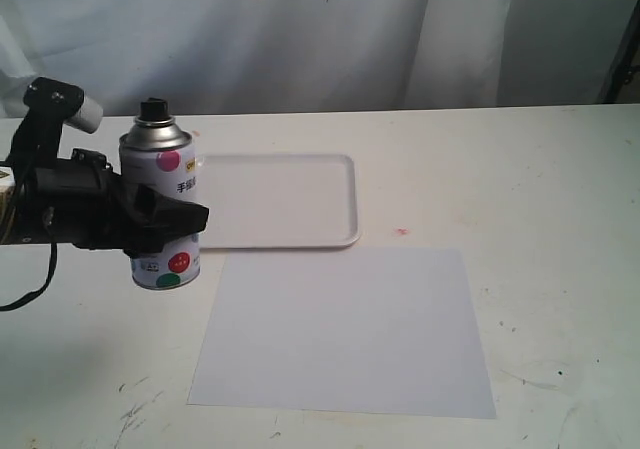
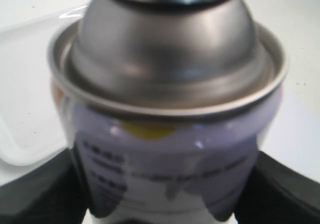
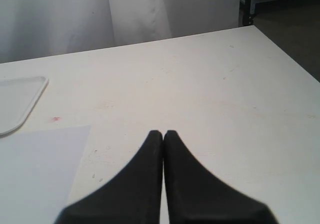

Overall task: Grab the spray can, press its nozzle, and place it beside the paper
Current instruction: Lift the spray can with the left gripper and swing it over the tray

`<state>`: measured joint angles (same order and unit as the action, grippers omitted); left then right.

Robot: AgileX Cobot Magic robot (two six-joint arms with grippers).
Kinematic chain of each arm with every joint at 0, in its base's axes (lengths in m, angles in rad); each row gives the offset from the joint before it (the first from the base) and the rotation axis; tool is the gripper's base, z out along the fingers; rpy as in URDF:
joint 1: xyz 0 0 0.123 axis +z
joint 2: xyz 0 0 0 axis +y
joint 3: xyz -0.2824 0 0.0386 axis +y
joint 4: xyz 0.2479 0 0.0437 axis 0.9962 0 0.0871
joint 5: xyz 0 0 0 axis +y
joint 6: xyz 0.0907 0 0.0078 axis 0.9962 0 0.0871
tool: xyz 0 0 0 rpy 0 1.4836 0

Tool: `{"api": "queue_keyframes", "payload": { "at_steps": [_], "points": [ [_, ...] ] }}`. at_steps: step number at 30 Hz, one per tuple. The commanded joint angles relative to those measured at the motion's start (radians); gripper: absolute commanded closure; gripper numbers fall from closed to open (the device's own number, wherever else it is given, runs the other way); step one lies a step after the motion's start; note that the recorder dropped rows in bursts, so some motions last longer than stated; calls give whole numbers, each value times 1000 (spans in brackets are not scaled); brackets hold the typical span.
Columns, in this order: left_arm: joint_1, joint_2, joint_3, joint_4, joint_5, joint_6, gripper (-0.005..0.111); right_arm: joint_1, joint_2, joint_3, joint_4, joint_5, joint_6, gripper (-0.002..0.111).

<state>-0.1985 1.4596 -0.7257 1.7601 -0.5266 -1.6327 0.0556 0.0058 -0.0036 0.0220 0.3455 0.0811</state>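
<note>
paper (image 1: 345,329) lies nearest, a plain white sheet flat on the tabletop (image 1: 540,189), bare and with nothing on it. just off the paper's far left corner hangs the spray can (image 1: 160,159), upright, with the left tool (image 1: 170,219) clamped around its printed middle, a black finger on either side as the left wrist view shows. the can's base hangs well clear of the tabletop. its black nozzle (image 1: 152,111) points straight up with nothing touching it. beyond the paper's far edge, close but apart from it, sits the empty white tray (image 1: 352,194), and past that a pale curtain (image 1: 300,39). the right tool (image 3: 163,139) is out of the exterior view; its own camera shows both tips pressed together on nothing, above bare tabletop with a corner of the paper in sight. so the grasp looks done, while pressing the nozzle and setting the can down beside the paper appear left to do.
</note>
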Motion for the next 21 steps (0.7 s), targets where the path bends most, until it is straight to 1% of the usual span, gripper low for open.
{"api": "queue_keyframes", "payload": {
  "at_steps": [1,2,4,6,9,12,14,17,20,21],
  "points": [
    [-11,-18,-12,-21,43,-14,107,-6,-6,4,5,-1,3,108],
    [-21,-18,-12,-25,70,-16,107,-6,-6,4,5,-1,3,108],
    [-67,-18,-12,-34,181,-18,107,-6,-6,4,5,-1,3,108],
    [-132,-18,-12,-89,318,-20,107,-6,-6,4,5,-1,3,108],
    [-235,-18,-12,-105,420,-15,107,-6,-6,4,5,-1,3,108],
    [-313,-16,-12,-100,449,-15,107,-6,-6,4,5,-1,3,108],
    [-339,-16,-12,-107,449,-17,107,-6,-6,4,5,-1,3,108],
    [-351,-16,-12,-109,428,-56,107,-6,-6,4,5,-1,3,108],
    [-351,-16,-12,-116,348,-69,107,-6,-6,4,5,-1,3,108],
    [-351,-16,-12,-139,318,-60,107,-6,-6,4,5,-1,3,108]
  ]
}}
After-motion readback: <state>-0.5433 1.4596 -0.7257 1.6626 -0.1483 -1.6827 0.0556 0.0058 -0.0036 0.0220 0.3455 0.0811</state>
